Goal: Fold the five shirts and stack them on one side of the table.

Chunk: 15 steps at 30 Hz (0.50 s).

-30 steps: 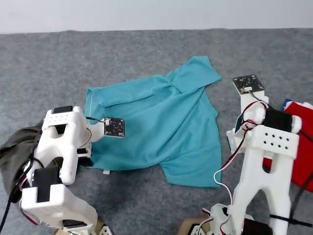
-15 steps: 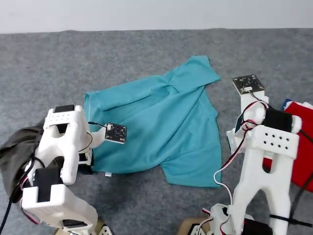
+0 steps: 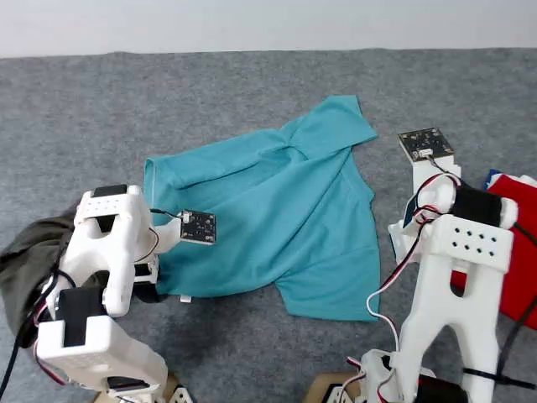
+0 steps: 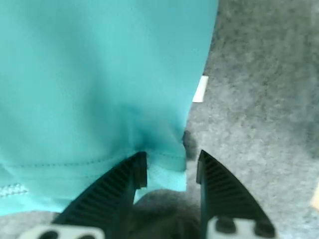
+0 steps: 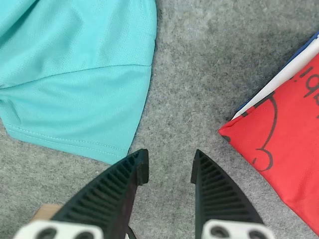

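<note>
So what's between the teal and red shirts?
Bare grey table cover separates teal shirt and red shirt in the right wrist view; the right gripper hangs open above it.

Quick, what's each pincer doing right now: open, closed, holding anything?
Left pincer: open, the hem of the teal shirt lying between its jaws, not clamped.
Right pincer: open, holding nothing.
</note>
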Each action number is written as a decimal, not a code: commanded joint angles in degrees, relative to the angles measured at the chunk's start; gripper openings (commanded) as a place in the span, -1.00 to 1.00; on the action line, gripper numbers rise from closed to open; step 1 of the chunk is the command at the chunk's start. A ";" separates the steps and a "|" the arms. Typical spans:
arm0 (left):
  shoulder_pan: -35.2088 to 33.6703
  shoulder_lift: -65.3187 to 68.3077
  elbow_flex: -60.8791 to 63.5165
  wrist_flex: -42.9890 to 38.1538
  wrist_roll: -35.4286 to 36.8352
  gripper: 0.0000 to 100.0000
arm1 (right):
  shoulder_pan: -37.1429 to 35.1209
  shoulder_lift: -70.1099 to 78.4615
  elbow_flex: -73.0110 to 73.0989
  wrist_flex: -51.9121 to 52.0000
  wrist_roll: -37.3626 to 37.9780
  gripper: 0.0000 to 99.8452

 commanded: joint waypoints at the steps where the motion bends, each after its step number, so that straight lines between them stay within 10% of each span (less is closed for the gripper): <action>1: -0.18 -0.70 0.13 -2.02 0.79 -0.66 | 0.40 -1.80 -2.11 -0.48 -0.35 -0.69; 15: 0.79 -0.97 -3.74 5.36 2.46 -0.99 | -15.16 -1.71 -2.90 8.66 2.99 -0.70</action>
